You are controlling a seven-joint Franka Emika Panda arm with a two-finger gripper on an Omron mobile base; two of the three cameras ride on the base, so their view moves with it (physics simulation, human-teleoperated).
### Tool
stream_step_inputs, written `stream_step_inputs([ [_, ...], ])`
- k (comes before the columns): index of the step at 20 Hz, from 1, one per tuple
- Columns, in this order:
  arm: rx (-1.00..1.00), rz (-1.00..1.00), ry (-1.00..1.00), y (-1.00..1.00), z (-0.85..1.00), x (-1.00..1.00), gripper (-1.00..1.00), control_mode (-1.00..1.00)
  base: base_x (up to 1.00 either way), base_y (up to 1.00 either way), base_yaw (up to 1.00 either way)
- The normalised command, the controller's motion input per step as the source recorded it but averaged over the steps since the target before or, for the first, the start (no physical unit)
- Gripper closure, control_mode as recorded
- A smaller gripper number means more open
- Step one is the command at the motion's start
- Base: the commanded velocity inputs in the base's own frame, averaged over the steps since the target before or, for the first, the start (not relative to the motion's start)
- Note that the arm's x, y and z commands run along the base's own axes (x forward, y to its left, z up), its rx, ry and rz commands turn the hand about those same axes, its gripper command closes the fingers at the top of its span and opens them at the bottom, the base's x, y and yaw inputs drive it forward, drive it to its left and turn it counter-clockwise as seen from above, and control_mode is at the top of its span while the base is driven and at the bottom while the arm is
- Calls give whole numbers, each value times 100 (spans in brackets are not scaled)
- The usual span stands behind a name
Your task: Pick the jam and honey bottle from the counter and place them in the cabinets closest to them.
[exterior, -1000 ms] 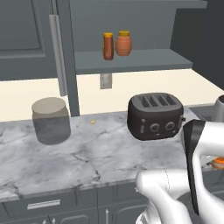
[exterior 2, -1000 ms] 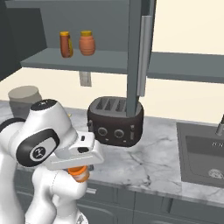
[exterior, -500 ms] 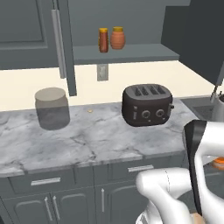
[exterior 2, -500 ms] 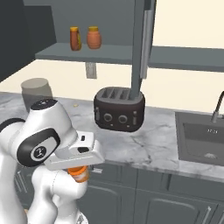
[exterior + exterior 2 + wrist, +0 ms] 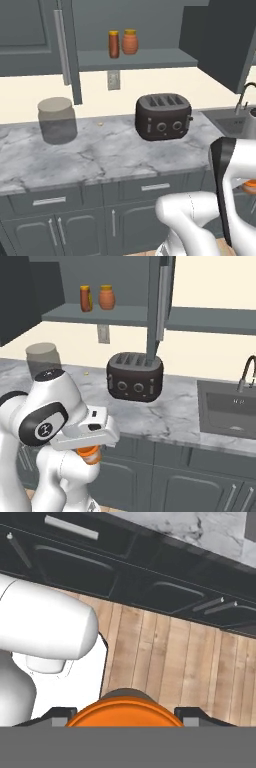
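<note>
The arm is folded in low and close to the base, above the level of the counter (image 5: 105, 160), with the hand pointing down at the wooden floor (image 5: 170, 657). The gripper (image 5: 125, 716) is clamped on the jam (image 5: 125, 713), whose orange body sits between the two dark finger tips; from the right base camera the jam (image 5: 89, 453) hangs just under the white hand, in front of the dark drawers.

The honey bottle (image 5: 114, 44) stands upright on the grey shelf of the open cabinets (image 5: 145, 57), just left of a rounder orange pot (image 5: 130, 42). On the counter sit a black toaster (image 5: 163, 116) towards the right and a big translucent grey jar (image 5: 57, 120) well to its left. A sink (image 5: 227, 406) lies at the far right.
</note>
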Motion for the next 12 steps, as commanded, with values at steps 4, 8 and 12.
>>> stream_step_inputs([
  [4, 0, 0, 0, 0, 0, 0, 100, 100, 4, -56, 0],
  [8, 0, 0, 0, 0, 0, 0, 100, 100, 9, -60, 0],
  [12, 0, 0, 0, 0, 0, 0, 100, 100, 13, -61, 0],
])
